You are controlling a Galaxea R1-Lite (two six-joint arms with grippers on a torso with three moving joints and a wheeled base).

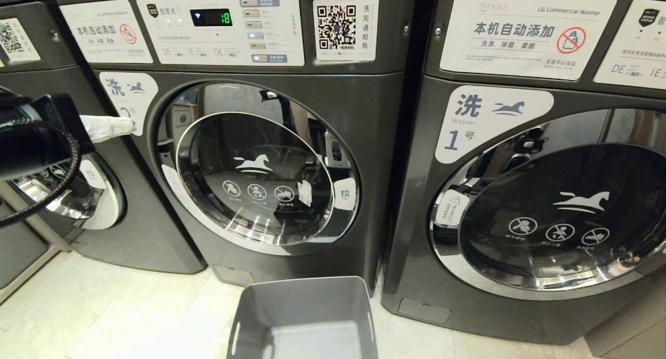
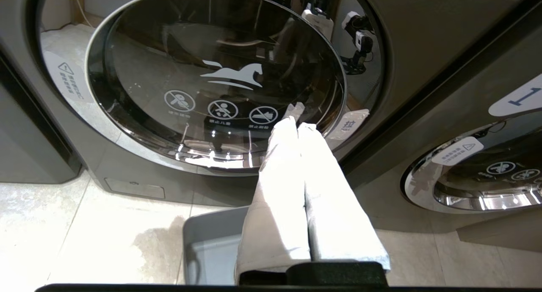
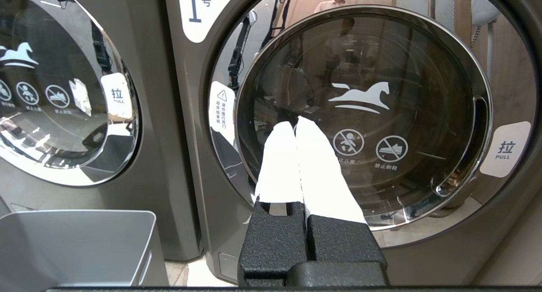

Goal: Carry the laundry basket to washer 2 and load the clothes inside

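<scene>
Pale floor tiles run under a row of dark washers. The basket (image 1: pixel 304 296) stands on the floor at 6 o'clock from the door (image 1: pixel 255 177) of washer 2 (image 1: pixel 374 140), just in front of it. The part of its inside that shows holds no clothes, and none can be made out through the closed glass. Whether loading is done or not yet begun cannot be told.

If the door must be opened, the white pull tab (image 1: pixel 345 193) at 3 o'clock on its ring looks like the place to hook. The swing should clear the basket.

The left pincer (image 1: pixel 127 124) hangs at 10 o'clock from the door, its white tips pressed together and empty, right at the washer's label. The right pincer (image 3: pixel 295 125) is likewise closed on nothing, facing washer 1 (image 1: pixel 411 218).
</scene>
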